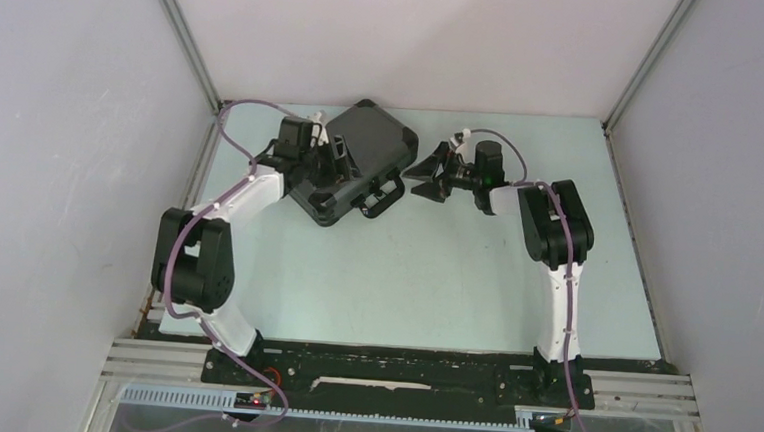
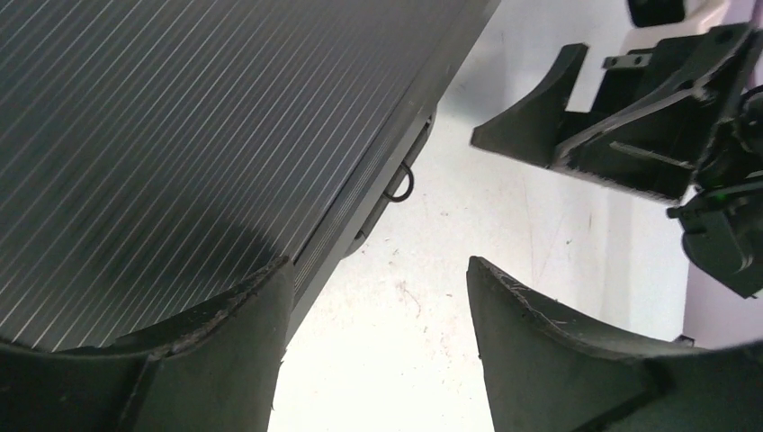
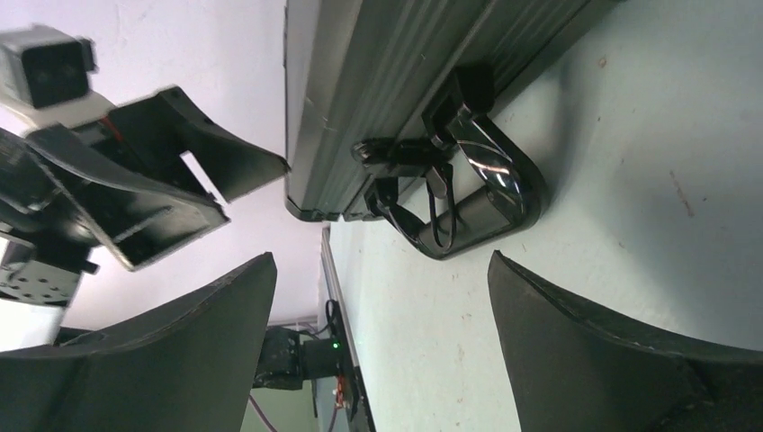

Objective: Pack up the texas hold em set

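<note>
On the table's (image 1: 434, 279) far side, a closed black briefcase (image 1: 368, 140) lies flat between two robot arms.
Left tool (image 1: 334, 155) hovers over the lid's front edge, fingers spread and empty; the case's handle (image 1: 384, 196) faces the right tool (image 1: 426, 176), also spread wide, near but apart.

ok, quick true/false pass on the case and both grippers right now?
1. The briefcase is closed. True.
2. The right gripper is clamped on the handle. False: it is open, and the handle lies beyond its fingertips.
3. The left gripper is open at the case's handle-side edge. True.
4. The case stands upright on its edge. False: it lies flat on the table.
</note>
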{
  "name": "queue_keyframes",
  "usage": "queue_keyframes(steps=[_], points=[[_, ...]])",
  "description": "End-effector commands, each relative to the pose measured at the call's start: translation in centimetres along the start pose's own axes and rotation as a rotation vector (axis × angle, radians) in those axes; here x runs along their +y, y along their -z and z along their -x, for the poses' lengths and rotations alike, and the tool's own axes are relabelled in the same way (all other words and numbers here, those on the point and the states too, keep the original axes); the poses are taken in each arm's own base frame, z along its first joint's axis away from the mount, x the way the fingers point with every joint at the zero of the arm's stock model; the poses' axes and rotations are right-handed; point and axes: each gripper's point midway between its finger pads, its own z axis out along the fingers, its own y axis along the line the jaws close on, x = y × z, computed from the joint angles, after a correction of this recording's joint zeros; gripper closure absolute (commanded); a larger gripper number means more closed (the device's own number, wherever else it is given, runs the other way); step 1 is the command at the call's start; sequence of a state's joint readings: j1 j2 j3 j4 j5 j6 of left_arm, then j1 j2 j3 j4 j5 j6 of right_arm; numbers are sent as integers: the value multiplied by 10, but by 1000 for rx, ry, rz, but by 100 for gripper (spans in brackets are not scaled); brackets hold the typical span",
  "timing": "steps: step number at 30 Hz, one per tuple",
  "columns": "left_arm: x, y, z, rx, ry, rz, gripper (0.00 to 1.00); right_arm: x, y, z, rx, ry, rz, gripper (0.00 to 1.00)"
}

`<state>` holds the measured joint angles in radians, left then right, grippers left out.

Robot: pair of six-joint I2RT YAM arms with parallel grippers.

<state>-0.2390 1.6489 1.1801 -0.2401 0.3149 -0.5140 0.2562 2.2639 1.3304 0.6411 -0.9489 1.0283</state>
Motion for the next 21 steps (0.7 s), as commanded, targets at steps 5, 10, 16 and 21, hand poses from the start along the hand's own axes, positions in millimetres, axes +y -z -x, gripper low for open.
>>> queue_keyframes(steps=[5,10,16,21], points=[[-7,-24,-4,138,-5,-43,25,20,0,-12,36,71,-20,17],[26,-27,-19,156,46,57,25,10,-3,-26,61,57,-76,36],[37,-38,-45,239,190,52,24,-1,-12,-37,86,-2,-63,58],[24,-45,-46,234,304,-53,25,-1,-23,-47,96,-5,-63,59]])
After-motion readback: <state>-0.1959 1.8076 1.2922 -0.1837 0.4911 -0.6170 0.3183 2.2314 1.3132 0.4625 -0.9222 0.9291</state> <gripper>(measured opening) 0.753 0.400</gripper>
